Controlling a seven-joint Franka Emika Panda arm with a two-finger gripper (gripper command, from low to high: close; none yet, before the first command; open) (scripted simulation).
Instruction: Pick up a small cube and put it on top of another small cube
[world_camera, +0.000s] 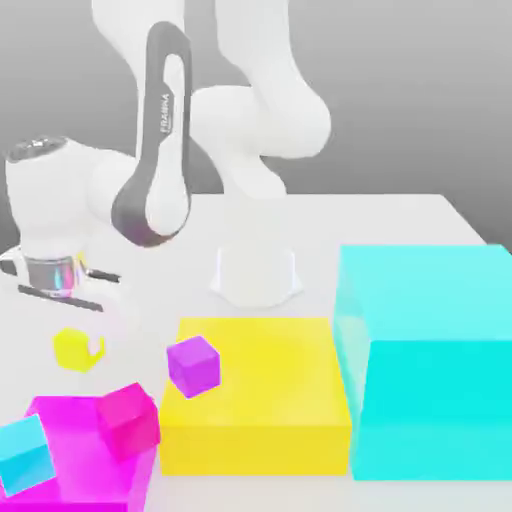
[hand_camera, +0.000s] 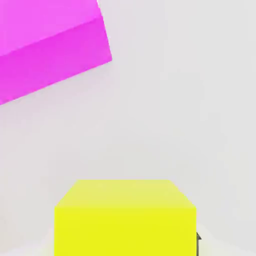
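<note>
Gripper (world_camera: 82, 345) clamped on yellow cube (world_camera: 75, 350), far as I can tell. Off-centre grip could twist it, sloppy release could topple stack.

The small cube (world_camera: 77, 350) is bright yellow; the flat block (world_camera: 95, 455) magenta.

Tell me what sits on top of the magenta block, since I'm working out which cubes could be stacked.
On the magenta block rest a blue cube and a pink cube. What top surface lies beneath them is covered.
</note>
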